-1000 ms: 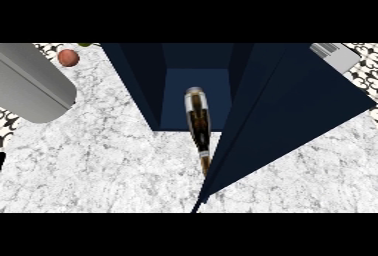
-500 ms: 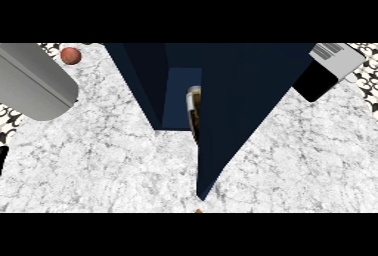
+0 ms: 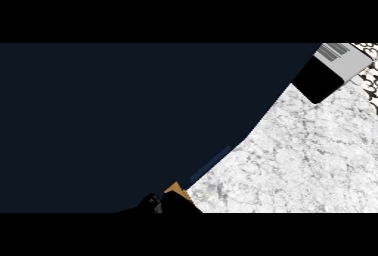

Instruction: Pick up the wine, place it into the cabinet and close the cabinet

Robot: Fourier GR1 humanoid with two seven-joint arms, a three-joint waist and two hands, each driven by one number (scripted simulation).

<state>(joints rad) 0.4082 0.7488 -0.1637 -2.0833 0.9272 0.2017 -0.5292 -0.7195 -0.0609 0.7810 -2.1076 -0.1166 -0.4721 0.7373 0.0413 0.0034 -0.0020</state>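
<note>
The dark navy cabinet door (image 3: 125, 125) fills most of the head view, from the left edge to a slanting edge at the right. It hides the wine bottle and the inside of the cabinet. At the top right a black and grey striped object stands on the counter, right at the door's upper edge. My left hand shows nowhere.
White marble counter (image 3: 295, 165) shows only at the right, below the black and grey object. A small tan wedge (image 3: 176, 190) and a dark bit (image 3: 152, 202) stick out at the door's lower tip. Speckled backsplash (image 3: 368, 75) lines the far right.
The navy door has swung across the view and now covers the bottle, the cabinet opening and the grey rounded object on the left. The black and grey object stays at the door's upper right edge.
</note>
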